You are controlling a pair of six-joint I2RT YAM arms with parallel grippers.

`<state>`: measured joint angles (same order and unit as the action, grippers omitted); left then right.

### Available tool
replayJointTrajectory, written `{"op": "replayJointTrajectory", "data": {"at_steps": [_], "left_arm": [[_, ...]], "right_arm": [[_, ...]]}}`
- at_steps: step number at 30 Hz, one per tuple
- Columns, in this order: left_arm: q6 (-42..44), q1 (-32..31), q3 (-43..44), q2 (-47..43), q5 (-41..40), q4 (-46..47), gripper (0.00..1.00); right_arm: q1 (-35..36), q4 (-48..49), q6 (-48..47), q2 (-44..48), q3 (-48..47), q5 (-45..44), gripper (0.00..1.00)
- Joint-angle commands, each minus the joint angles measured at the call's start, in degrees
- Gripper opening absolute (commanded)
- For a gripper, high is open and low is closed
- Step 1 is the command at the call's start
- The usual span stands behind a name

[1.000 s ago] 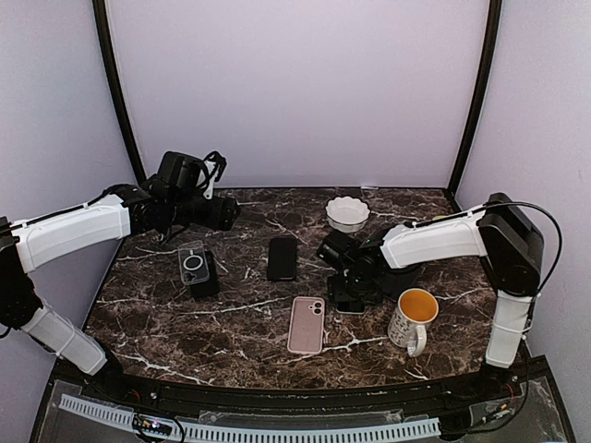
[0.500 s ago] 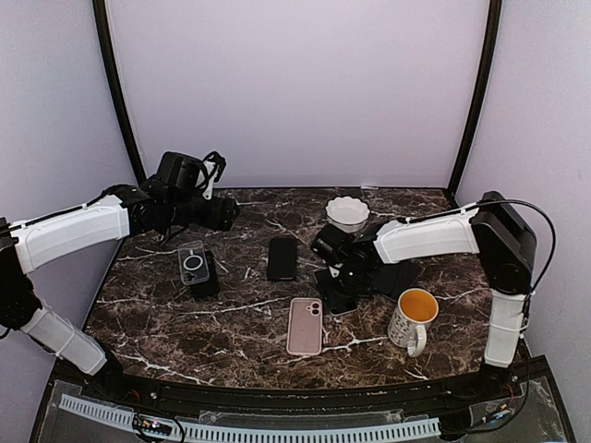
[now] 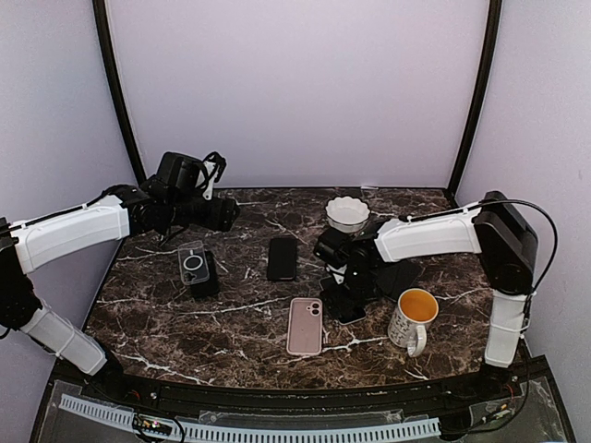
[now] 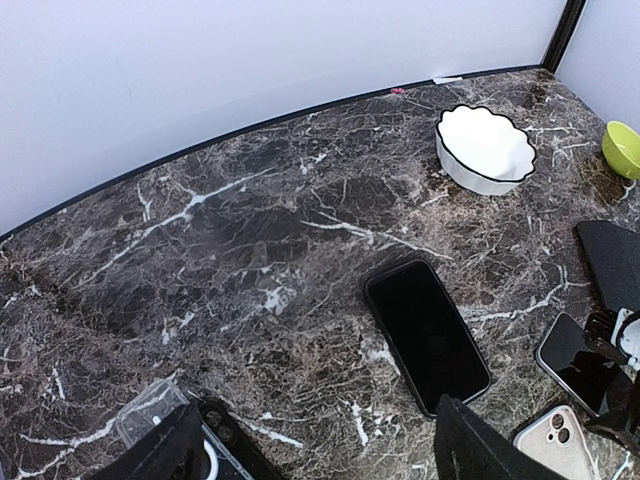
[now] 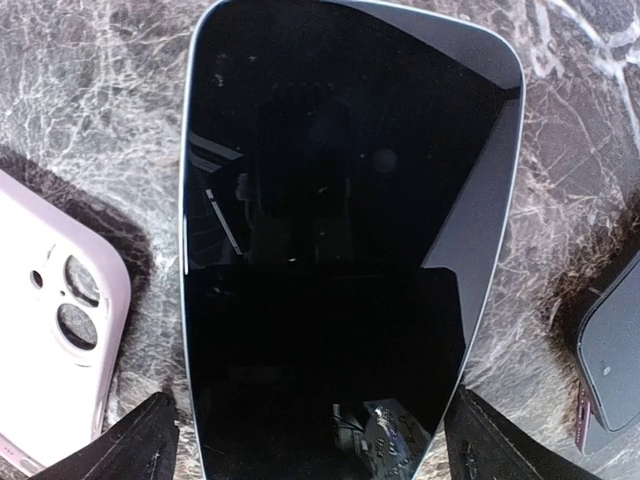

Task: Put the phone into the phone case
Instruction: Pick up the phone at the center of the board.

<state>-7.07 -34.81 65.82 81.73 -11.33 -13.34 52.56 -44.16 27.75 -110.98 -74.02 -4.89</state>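
Note:
A phone (image 5: 330, 230) with a glossy black screen and pale metal edge lies flat on the marble and fills the right wrist view; it is also visible in the top view (image 3: 339, 306). My right gripper (image 5: 315, 445) (image 3: 344, 291) straddles its near end, open, with one finger just outside each long edge. A pink phone case (image 5: 55, 320) (image 3: 306, 325), camera cut-outs showing, lies just left of the phone. My left gripper (image 4: 320, 460) (image 3: 226, 214) hovers open over the back left of the table, holding nothing.
A second black phone (image 3: 283, 258) lies mid-table. At the left is a clear case (image 3: 192, 264) on a dark phone. A dark flat case (image 5: 612, 345) lies right of the phone. A white bowl (image 3: 347, 213) and green bowl (image 4: 622, 148) stand at the back, a mug (image 3: 412, 318) front right.
My right gripper has shifted a little toward the front of the table, and its jaws have widened around the phone. The left arm has not moved.

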Motion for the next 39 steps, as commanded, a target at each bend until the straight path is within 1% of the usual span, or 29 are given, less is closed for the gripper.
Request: {"op": "replayJointTrajectory", "data": {"at_steps": [1, 2, 6, 8, 11, 16, 21, 23, 24, 25, 27, 29, 30, 32, 35, 37, 39], "left_arm": [[0.68, 0.27, -0.69, -1.5, 0.25, 1.04, 0.82], [0.71, 0.27, -0.7, -1.58, 0.3, 1.04, 0.82], [0.74, 0.27, -0.74, -1.9, 0.21, 1.12, 0.82], [0.74, 0.27, -0.78, -1.93, 0.41, 1.2, 0.81], [0.79, 0.31, -0.82, -1.69, 0.73, 1.3, 0.82], [1.15, 0.27, -0.87, -1.17, 2.45, 1.2, 0.81], [0.9, 0.27, -0.13, -0.63, 4.97, 0.44, 0.8], [0.54, 0.2, 0.59, -0.73, 8.35, 0.32, 0.78], [0.28, 0.15, 0.78, -0.85, 13.0, 0.46, 0.77], [-0.02, -0.05, 1.15, -0.98, 15.55, 0.89, 0.76], [-1.28, -0.93, 2.17, -0.98, 23.76, 0.98, 0.77], [-2.75, -1.92, 3.98, -0.96, 29.0, 0.01, 0.84], [-3.42, -2.61, 4.5, -1.05, 30.5, -0.31, 0.89], [-5.35, -3.56, 5.7, -1.75, 34.48, -0.45, 0.93], [-9.24, -4.37, 5.35, -3.88, 39.34, 1.59, 0.93], [-11.26, -4.59, 5.18, -4.7, 40.44, 2.18, 0.92], [-12.25, -4.67, 5.26, -5.15, 41.4, 2.37, 0.88]], "right_arm": [[0.0, -3.15, 1.82, -4.99, 0.35, 0.43, 0.88], [-0.02, -3.13, 1.96, -5.3, 0.1, 0.31, 0.85], [-0.02, -3.21, 1.79, -5.46, -0.3, -0.34, 0.62], [-0.04, -2.81, 1.39, -4.57, -0.46, -0.84, 0.56], [0.01, -1.75, 0.34, -2.28, -0.75, -2.24, 0.49], [0.51, 1.75, -1.94, 2.87, -0.39, -5.41, 0.42], [1.03, 10.27, -4.29, 10.22, 4.96, -9.0, 0.35], [1.41, 14.49, -5.56, 13.33, 7.35, -10.39, 0.35], [1.86, 17.16, -6.84, 14.91, 8.29, -10.93, 0.35], [2.47, 19.7, -8.54, 16.68, 8.84, -11.65, 0.35], [4.13, 25.27, -12.36, 20.42, 9.23, -14.39, 0.35], [5.97, 31.31, -17.65, 23.18, 9.79, -16.84, 0.34], [7.1, 34.49, -21.95, 24.47, 10.34, -17.76, 0.34], [9.45, 41.54, -27.99, 26.73, 11.8, -19.68, 0.32], [11.52, 48.03, -35.01, 28.8, 12.33, -21.65, 0.29], [12.74, 49.51, -38.34, 29.23, 11.75, -22.37, 0.29], [13.72, 50.02, -40.95, 28.8, 10.65, -23.34, 0.29]]}}
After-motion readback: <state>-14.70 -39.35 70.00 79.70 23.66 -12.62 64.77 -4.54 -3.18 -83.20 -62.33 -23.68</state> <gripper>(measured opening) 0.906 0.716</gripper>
